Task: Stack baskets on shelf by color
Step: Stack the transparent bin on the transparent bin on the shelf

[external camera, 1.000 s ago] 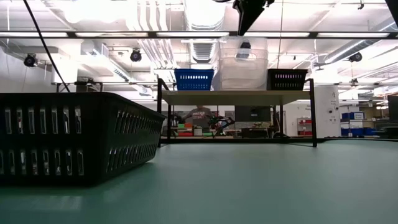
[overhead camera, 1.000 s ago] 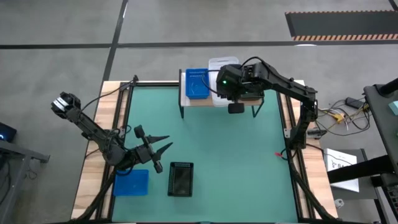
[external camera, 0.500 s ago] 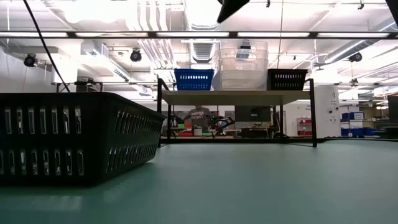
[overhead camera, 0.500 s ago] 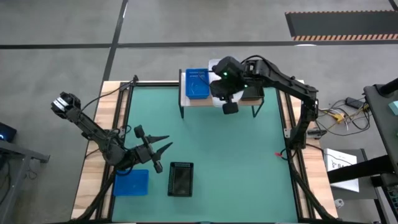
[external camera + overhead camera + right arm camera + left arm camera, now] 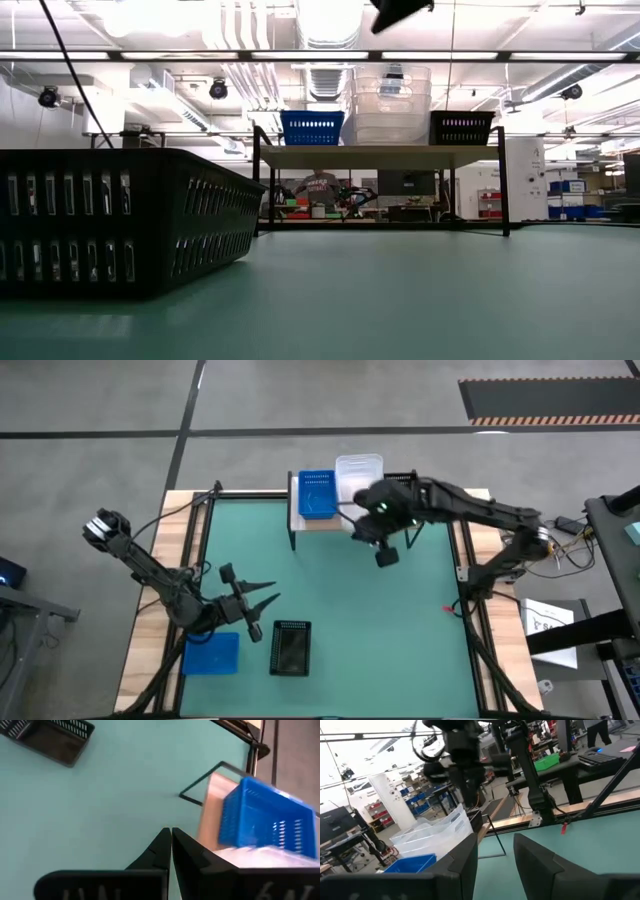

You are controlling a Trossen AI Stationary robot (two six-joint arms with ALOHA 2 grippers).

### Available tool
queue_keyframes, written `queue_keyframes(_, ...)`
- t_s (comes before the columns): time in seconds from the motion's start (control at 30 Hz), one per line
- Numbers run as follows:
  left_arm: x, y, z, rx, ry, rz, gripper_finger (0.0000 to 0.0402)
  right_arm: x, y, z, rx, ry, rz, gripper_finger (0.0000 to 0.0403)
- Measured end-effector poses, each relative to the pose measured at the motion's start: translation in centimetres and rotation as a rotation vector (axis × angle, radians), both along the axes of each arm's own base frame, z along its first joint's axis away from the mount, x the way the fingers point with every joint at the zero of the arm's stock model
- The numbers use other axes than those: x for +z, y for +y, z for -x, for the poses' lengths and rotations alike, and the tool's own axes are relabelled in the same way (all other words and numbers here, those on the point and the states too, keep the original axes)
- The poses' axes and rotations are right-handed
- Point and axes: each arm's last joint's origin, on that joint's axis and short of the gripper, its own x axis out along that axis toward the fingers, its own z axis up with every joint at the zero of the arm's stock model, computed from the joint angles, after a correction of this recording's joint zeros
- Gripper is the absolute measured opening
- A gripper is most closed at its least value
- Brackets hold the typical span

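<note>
Shelf (image 5: 345,520) at the far tabletop edge carries a blue basket (image 5: 317,493), the clear stack (image 5: 358,472) and a black one (image 5: 461,127). Two remain on the green tabletop (image 5: 400,630): loose blue basket (image 5: 211,653) and black mesh basket (image 5: 290,647), long axis running near to far. Your left gripper (image 5: 262,603) hangs just above both, jaws partly open, so it's the nearer arm. Your right gripper (image 5: 169,851) sits off the shelf's front edge, jaws pinched together, empty.
</note>
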Motion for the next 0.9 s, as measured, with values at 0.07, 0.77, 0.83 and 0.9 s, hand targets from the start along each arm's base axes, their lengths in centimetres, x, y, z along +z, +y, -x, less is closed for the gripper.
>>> queue_keyframes(0.07, 0.0, -0.1, -0.2, 0.000, 0.001, 0.000, 0.0111, -1.3, 0.8, 1.0, -0.020, -0.009, 0.023, 0.0008)
queue_keyframes(0.77, -1.4, -0.2, -2.8, 0.035, -0.041, 0.098, 0.0111, -6.7, -0.4, 1.4, -0.357, -0.105, 0.470, 0.0008)
queue_keyframes(0.83, -2.1, -0.5, -3.1, 0.030, -0.037, 0.120, 0.0111, -6.7, -0.5, 1.4, -0.381, -0.114, 0.450, 0.0008)
queue_keyframes(0.9, -2.7, -0.7, -3.5, 0.028, -0.036, 0.144, 0.0111, -6.6, -0.1, 1.4, -0.383, -0.135, 0.393, 0.0008)
